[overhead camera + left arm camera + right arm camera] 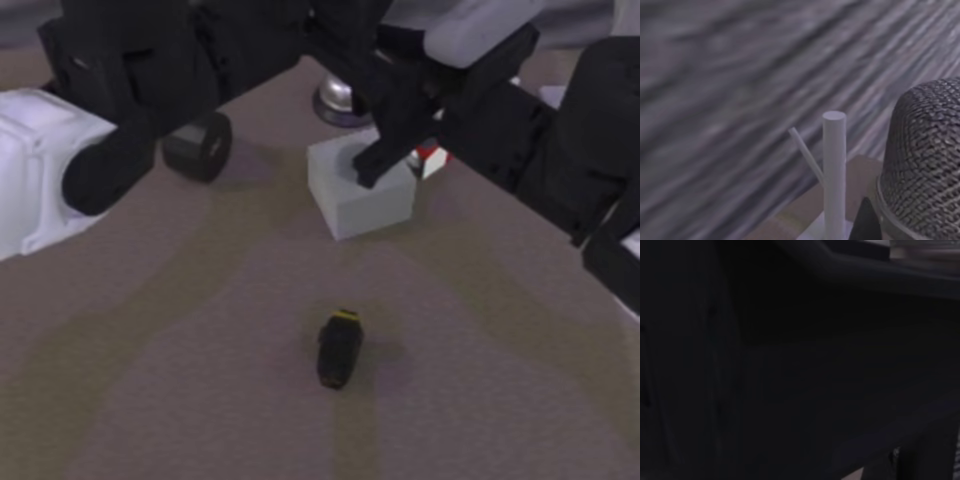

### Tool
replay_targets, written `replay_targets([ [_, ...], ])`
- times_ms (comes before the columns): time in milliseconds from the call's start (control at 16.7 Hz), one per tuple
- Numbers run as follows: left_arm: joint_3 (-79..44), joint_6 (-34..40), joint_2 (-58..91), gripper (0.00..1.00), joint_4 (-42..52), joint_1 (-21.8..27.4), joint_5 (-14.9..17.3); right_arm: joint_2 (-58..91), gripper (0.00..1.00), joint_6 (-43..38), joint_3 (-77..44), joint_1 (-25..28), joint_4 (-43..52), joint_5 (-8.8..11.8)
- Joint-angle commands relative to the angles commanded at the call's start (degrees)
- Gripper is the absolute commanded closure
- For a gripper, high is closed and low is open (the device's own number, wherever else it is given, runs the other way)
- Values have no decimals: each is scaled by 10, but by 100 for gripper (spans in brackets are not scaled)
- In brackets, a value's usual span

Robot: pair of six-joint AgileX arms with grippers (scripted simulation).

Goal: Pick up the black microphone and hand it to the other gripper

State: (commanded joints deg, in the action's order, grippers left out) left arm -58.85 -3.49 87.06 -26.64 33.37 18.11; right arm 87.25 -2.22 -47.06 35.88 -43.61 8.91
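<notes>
In the top view, my left arm (130, 60) comes in from the upper left of the frame, its white shell at the left edge, and runs along the top edge into a knot of black links. I cannot pick the left gripper out of that knot, so I cannot tell how its fingers are set. The black microphone (335, 100) is hidden among the arms, and a separate shiny round object stands on the table at top centre. Just right of and below that object, the right gripper (372, 170) reaches in from the right side and hangs over the top of a grey cube (360, 205). The tips point down-left and sit near the round object but apart from it. Whether they are spread or pressed together I cannot tell. A black dumbbell (200, 147) end lies in the upper left, a red and white block (430, 158) peeks out beside the cube, and a stubby black yellow-banded object (340, 350) lies alone on the bench (150, 380) at lower centre. In the left wrist view, the mesh head fills the lower right corner, very close to the camera. A dark pointed piece (865, 222) sits against its lower edge, and a white post (834, 170) with a slanting branch stands just beside it at bottom centre. The right wrist view is dark.
</notes>
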Motion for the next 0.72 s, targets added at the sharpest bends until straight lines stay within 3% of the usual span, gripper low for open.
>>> replay_targets([
  [240, 0, 0, 0, 100, 0, 0, 0, 0, 100, 0, 0, 0, 0, 0],
  [720, 0, 0, 0, 100, 0, 0, 0, 0, 40, 0, 0, 0, 0, 0],
])
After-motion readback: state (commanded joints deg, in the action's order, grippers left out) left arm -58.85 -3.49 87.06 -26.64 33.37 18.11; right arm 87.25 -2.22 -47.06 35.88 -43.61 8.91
